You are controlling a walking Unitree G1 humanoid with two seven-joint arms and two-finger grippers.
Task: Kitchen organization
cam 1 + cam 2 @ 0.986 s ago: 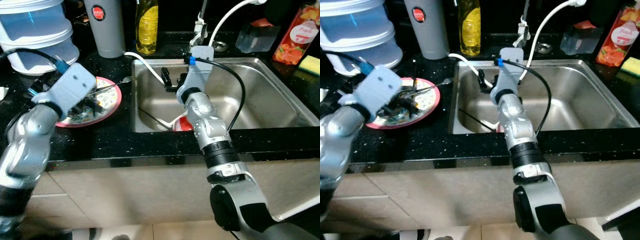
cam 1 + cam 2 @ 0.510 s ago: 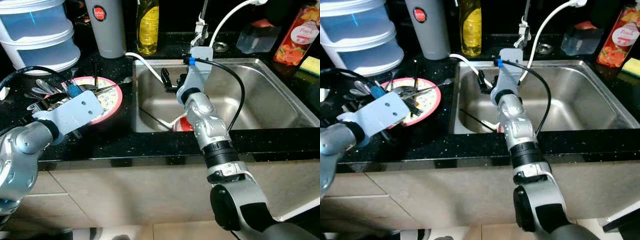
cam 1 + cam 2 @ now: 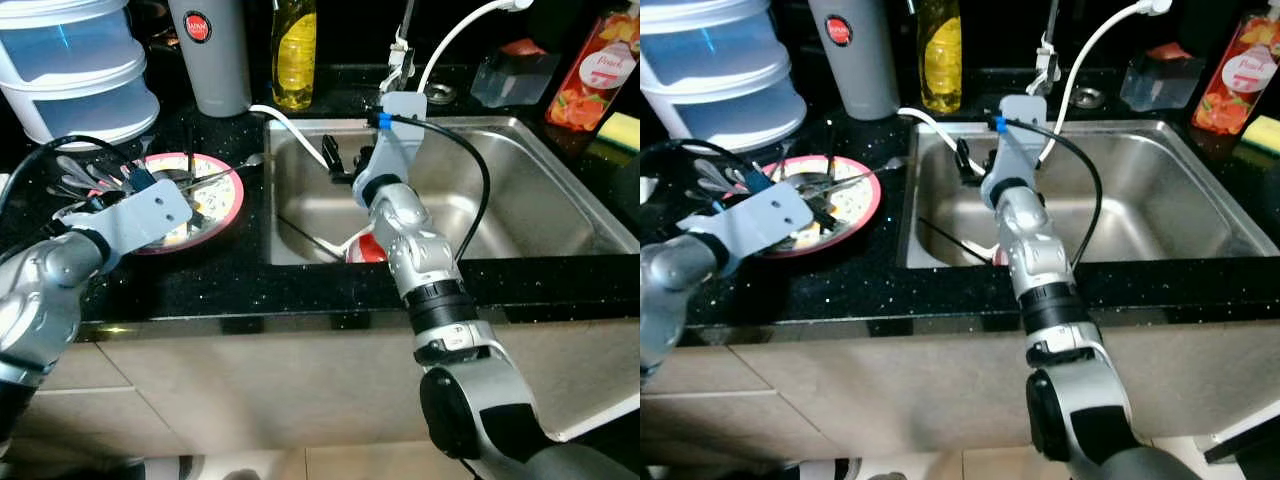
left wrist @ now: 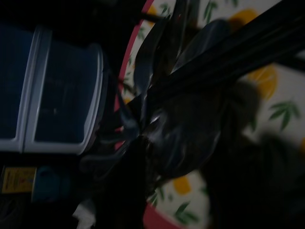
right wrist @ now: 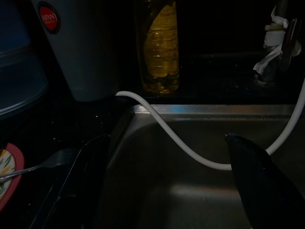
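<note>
A pink-rimmed floral plate [image 3: 218, 205] lies on the black counter left of the sink, with a fork [image 3: 228, 171] across it. My left gripper [image 3: 188, 212] hovers low over the plate's near-left part, shut on a bundle of spoons and forks [image 3: 82, 178] whose heads stick out behind the wrist; the left wrist view has them close up over the plate [image 4: 267, 95]. My right gripper [image 3: 338, 165] reaches into the steel sink's [image 3: 540, 200] back-left corner, open, with nothing between its fingers [image 5: 71, 191]. A red dish [image 3: 368, 249] lies in the sink, half hidden by that arm.
Stacked blue-and-white containers [image 3: 75, 70], a grey tumbler [image 3: 210, 55] and a yellow soap bottle [image 3: 293, 50] stand along the back. A white hose [image 3: 290, 125] runs into the sink near the tap [image 3: 400, 55]. An orange bottle [image 3: 590, 70] and a sponge [image 3: 622, 128] sit at the right.
My left arm came down lower over the plate, and its gripper closed. The right arm stayed still.
</note>
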